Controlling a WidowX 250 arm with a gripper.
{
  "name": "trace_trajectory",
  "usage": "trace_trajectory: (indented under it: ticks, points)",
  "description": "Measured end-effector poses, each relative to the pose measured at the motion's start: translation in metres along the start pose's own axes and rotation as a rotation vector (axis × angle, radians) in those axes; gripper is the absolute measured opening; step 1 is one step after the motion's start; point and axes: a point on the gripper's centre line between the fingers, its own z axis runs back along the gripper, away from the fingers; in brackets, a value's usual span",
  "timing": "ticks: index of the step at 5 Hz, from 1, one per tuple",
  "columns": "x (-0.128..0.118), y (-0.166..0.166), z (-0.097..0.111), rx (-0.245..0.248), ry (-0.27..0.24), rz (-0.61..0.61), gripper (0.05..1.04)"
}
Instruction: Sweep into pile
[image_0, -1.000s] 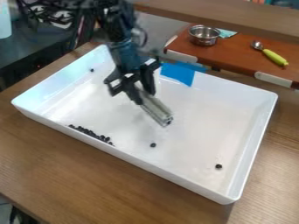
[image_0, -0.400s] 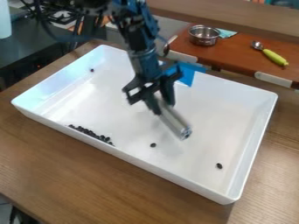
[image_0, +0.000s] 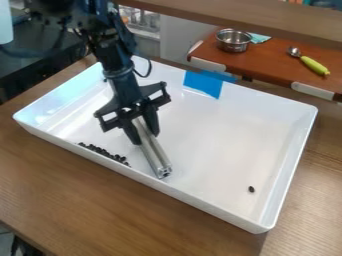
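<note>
I have the gripper (image_0: 145, 138) clamped on a metal bar (image_0: 154, 155), which slants down inside the white tray (image_0: 214, 145), its low end near the front wall. A row of dark bits (image_0: 105, 152) lies along that wall, left of the bar in my view. One lone bit (image_0: 251, 189) sits well apart, toward the tray's right side.

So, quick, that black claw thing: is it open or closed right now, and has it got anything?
Black two-finger gripper: closed on a long silver metal bar, which slants down inside the white rectangular tray.
</note>
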Motion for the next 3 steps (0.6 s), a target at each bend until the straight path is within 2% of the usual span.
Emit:
trace_trajectory:
  ticks: [1, 2, 3]
  points:
    - [0.012, 0.018, 0.018, 0.004, 0.002, 0.032, 0.374]
    - [0.019, 0.034, 0.028, 0.049, -0.002, 0.074, 0.374]
    - [0.02, 0.033, 0.031, 0.037, 0.015, 0.084, 0.374]
